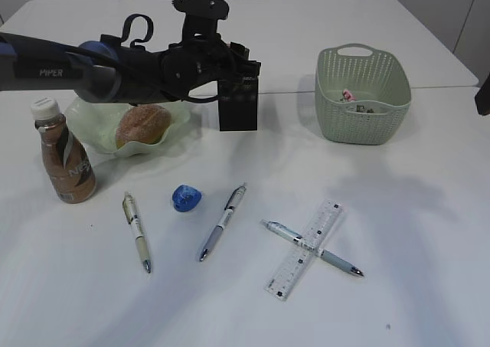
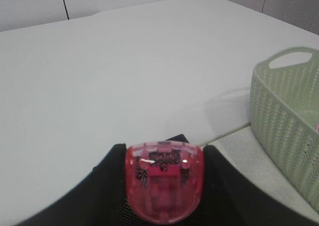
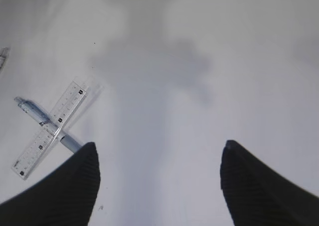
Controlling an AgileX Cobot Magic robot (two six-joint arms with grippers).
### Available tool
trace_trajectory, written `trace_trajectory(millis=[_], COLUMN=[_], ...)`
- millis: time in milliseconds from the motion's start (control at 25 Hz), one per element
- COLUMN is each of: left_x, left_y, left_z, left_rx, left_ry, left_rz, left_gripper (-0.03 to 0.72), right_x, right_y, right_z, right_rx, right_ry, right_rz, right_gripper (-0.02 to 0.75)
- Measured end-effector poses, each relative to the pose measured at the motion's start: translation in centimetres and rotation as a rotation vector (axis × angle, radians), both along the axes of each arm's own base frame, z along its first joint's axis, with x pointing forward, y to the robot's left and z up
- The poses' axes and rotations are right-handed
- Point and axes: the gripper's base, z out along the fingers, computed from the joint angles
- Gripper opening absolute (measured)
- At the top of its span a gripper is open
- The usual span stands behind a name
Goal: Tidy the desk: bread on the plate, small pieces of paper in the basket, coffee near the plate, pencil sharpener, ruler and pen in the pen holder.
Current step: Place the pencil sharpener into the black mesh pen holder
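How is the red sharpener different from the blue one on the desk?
The red sharpener is see-through red plastic, held between the left gripper's fingers above the pen holder; the blue sharpener is solid-looking blue and lies loose on the desk between two pens. Both are small, rounded shells.

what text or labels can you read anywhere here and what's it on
"PIPER": white letters on the left arm.
"NES…": only part of the lettering on the coffee label shows; the rest is turned away or blurred.
Ruler: black scale markings, too small to read.
Pens: barrel print too small to read.
Pen holder: pale marks, unreadable.
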Motion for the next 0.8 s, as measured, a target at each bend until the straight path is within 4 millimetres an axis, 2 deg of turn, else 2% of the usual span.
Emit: trace_trajectory(millis=[560,800], left_x=[0.0,0.3], left_y=[0.0,-0.2], left_z=[0.0,-1.1], left_rx=[0.0,0.005], left_ry=[0.0,0.007], left_rz=[0.0,0.001], left_gripper=[0.31,0.31], right_x=[0.0,0.0], right_y=[0.0,0.0], right_z=[0.0,0.0], right_rx=[0.0,0.0], right_ry=[-0.002,-0.002], right_rz=[0.0,0.0], right_gripper=[0.585,0.585])
